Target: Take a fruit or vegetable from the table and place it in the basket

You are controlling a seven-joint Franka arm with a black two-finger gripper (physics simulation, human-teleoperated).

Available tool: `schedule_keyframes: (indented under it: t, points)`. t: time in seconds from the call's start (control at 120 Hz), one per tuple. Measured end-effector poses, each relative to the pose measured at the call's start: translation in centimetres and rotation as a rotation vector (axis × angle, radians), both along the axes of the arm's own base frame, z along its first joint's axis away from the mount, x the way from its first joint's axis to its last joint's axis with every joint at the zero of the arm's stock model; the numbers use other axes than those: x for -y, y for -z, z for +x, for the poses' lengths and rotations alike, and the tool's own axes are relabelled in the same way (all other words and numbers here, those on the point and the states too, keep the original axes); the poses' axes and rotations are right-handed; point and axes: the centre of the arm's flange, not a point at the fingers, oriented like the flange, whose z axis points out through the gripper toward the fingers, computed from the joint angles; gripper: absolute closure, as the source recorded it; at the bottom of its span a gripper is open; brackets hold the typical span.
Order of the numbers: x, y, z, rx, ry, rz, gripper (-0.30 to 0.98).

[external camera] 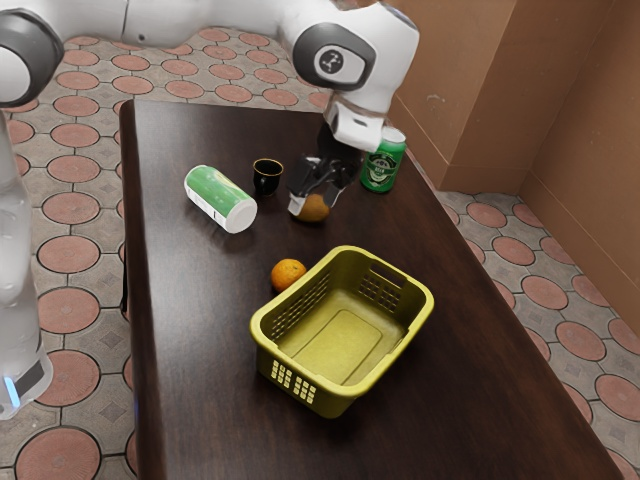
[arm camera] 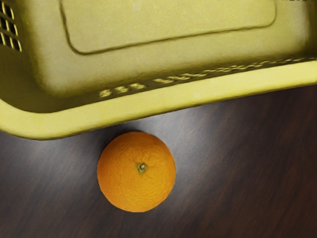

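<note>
Exterior view, the relation that matters: the partly hidden fruit [external camera: 315, 209] sits right at the lower end of my pincer [external camera: 318, 197]; the basket [external camera: 333, 403] lies from there toward the exterior view's lower edge and a little to its right.
Pincer: partly over the fruit, but I cannot tell how far it is open or whether it has hold of anything.
Fruit at the pincer: rounded, brownish orange, its upper part covered by my hardware; I make out no long axis, and can't tell if it is lifted or resting on the counter [external camera: 455, 430].
Second fruit: a bright orange [external camera: 288, 275] on the counter, just beside the basket and nearer it than my pincer is.
Neighbours: black cup [external camera: 267, 178] and tipped green-and-white can [external camera: 220, 198] toward the exterior view's left, upright green can [external camera: 383, 168] toward its right.
Next move, my judgement: settle whether I have the near fruit; if so, carry it across at a height that clears the basket's rim.
Wrist view, orange: outside the basket, next to its long rim and near a corner, so it could be knocked by a low pass.
Its look: round, dimpled skin, evenly orange, greenish stem mark facing up toward my camera; being so round, it would probably roll if nudged.
</note>
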Motion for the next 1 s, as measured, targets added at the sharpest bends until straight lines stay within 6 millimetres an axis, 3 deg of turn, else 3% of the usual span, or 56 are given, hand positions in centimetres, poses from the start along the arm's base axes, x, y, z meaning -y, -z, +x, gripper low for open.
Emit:
schedule_keyframes:
  t: [0.183,0.433,0.608,1.0]
  points:
    - [-0.1,1.8,-0.1,0.002,0.042,-0.02,0.01]
    - [-0.2,2.6,-2.2,0.023,0.075,-0.029,0.01]
    - [0.0,4.5,-3.1,0.007,0.09,-0.046,0.01]
    - [-0.5,6.9,-3.5,0.037,0.092,-0.054,0.01]
